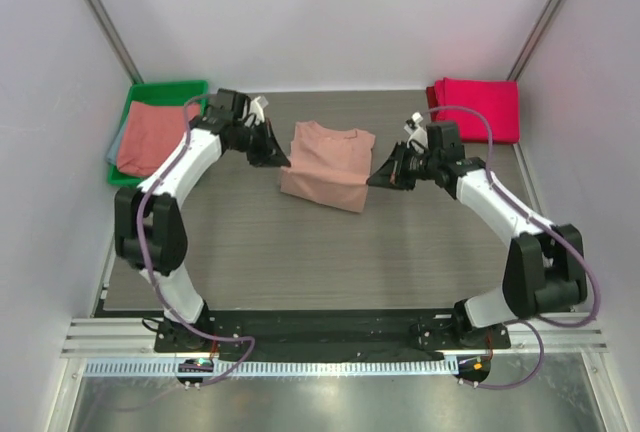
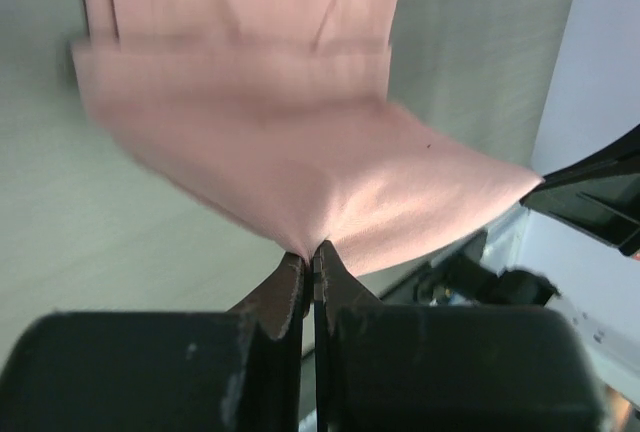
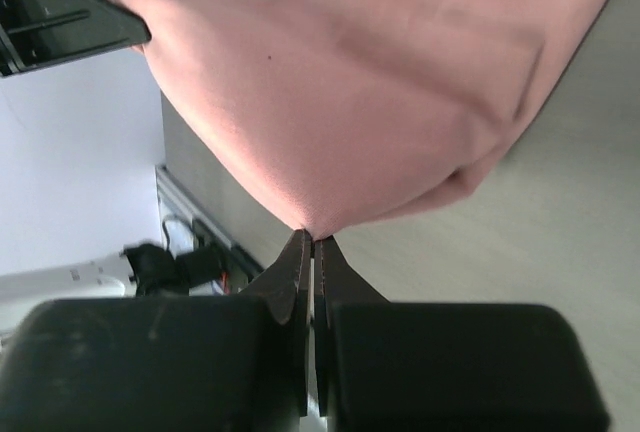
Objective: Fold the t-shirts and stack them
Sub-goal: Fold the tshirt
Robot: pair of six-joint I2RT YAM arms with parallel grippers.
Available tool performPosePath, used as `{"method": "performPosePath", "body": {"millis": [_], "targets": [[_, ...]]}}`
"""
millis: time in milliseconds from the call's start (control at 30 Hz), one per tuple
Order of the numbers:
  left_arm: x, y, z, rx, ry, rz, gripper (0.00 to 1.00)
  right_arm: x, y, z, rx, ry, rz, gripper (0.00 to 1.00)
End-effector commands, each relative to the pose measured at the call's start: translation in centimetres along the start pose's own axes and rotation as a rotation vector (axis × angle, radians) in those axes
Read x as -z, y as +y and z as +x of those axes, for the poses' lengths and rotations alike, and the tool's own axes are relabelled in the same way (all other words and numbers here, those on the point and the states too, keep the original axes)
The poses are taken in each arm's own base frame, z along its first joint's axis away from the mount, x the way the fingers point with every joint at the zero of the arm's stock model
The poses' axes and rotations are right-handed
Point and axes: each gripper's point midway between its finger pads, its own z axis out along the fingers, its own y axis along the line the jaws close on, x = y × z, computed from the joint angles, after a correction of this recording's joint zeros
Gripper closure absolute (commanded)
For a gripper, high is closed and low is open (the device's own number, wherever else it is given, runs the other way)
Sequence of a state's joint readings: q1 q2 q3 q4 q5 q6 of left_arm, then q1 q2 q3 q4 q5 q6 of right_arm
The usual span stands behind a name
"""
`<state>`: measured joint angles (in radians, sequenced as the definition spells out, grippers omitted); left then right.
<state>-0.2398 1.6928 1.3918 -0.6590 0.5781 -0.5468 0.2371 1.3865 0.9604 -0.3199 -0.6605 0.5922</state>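
A salmon-pink t-shirt (image 1: 328, 164) lies partly folded in the middle of the table, collar at the far side. My left gripper (image 1: 283, 161) is shut on its lower left corner; the wrist view shows the cloth (image 2: 300, 162) pinched between the fingertips and lifted. My right gripper (image 1: 374, 180) is shut on the lower right corner, with the cloth (image 3: 360, 102) stretched away from it. The near edge hangs raised between both grippers. A folded magenta t-shirt (image 1: 478, 108) lies at the far right. Another salmon t-shirt (image 1: 153, 136) lies in the bin over a grey one.
A green plastic bin (image 1: 141, 95) stands at the far left against the wall. White walls close in the table on the left, right and far sides. The arm bases sit at the near edge.
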Motion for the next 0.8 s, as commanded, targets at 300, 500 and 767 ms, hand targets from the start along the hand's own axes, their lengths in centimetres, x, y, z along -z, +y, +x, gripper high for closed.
{"method": "performPosePath", "body": {"millis": [300,500,767], "targets": [[-6.8,-2.0,-17.7,-0.296,-0.225,0.052,0.99,-5.0,-3.1,-20.0,0.108,-0.280,-0.012,0.98],[-11.9,1.0,-22.2,-0.361,-0.322,0.008,0.40,-8.9,-6.4,-23.4,0.106,-0.309,0.050,0.69],[-8.9,0.4,-21.7,-0.322,-0.349,-0.036,0.36,-7.6,-9.0,-21.4,0.132,-0.250,0.118,0.44]]}}
